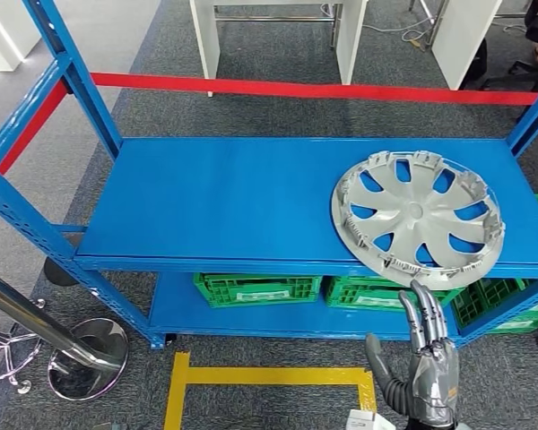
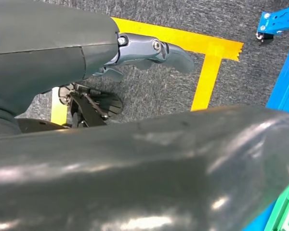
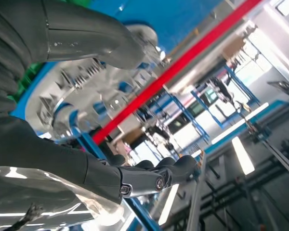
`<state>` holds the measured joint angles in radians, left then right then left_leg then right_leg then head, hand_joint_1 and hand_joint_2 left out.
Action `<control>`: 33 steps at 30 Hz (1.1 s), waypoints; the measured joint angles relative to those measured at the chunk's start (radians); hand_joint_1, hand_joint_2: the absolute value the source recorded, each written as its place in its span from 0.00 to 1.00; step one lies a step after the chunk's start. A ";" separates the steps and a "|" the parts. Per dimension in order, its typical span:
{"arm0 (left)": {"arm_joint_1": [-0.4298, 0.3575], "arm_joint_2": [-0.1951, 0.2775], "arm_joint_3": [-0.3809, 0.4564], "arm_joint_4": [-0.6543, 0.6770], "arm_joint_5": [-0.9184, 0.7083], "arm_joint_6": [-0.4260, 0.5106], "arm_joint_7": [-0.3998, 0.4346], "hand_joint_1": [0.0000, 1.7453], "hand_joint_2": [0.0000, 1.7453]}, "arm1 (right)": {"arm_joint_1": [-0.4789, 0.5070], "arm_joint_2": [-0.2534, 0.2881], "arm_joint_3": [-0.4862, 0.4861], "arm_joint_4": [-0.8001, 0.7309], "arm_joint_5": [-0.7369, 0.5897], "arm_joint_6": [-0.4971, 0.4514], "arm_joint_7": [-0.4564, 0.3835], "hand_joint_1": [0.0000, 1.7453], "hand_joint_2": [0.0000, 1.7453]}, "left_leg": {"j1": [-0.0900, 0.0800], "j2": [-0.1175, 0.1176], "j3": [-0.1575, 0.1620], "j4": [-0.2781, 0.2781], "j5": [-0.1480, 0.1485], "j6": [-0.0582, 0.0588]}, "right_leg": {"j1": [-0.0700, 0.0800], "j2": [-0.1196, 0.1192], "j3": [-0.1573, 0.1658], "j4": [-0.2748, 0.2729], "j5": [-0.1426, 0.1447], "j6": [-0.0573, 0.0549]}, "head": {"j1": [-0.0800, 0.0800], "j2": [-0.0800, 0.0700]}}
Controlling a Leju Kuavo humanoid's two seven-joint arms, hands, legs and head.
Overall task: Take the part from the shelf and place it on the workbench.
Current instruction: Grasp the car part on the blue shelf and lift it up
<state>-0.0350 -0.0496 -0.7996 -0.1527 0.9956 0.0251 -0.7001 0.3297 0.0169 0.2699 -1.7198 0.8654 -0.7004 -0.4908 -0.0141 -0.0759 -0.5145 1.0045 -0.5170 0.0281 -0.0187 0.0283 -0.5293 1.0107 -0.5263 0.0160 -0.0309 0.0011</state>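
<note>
A silver wheel cover (image 1: 417, 218) lies flat, ribbed side up, at the right end of the blue shelf (image 1: 219, 202), its near rim jutting over the shelf's front edge. My right hand (image 1: 423, 363) is raised just below and in front of that rim, fingers apart and pointing up, holding nothing. In the right wrist view the wheel cover (image 3: 88, 91) sits close beyond the right hand's thumb (image 3: 99, 36) and fingers (image 3: 154, 175), with no contact. My left hand (image 2: 150, 50) hangs low over the carpet beside yellow floor tape (image 2: 208, 72), fingers extended and nothing in them.
Green crates (image 1: 256, 288) stand on the lower shelf. Blue uprights (image 1: 77, 76) frame the rack, with a red beam (image 1: 307, 90) behind. White table legs (image 1: 205, 36) stand beyond. A chrome stool base (image 1: 91, 356) is at the left on the carpet.
</note>
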 joint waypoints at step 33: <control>-0.073 0.000 -0.230 -0.001 -0.199 0.134 0.202 0.00 0.00 | -0.203 0.005 -0.285 0.289 0.690 0.000 0.377 0.00 1.00 | 0.000 0.002 0.000 0.002 0.001 0.001 | 0.000 0.002 0.001 -0.001 0.002 0.003 | 0.000 0.000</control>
<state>-0.1079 -0.0500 -1.0298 -0.1536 0.7964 0.1591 -0.4978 0.1262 0.0216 -0.0155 -1.4309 1.5557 -0.7000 -0.1136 -0.0144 -0.0736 -0.5147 1.0061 -0.5165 0.0293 -0.0189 0.0302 -0.5284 1.0099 -0.5244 0.0187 -0.0307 0.0011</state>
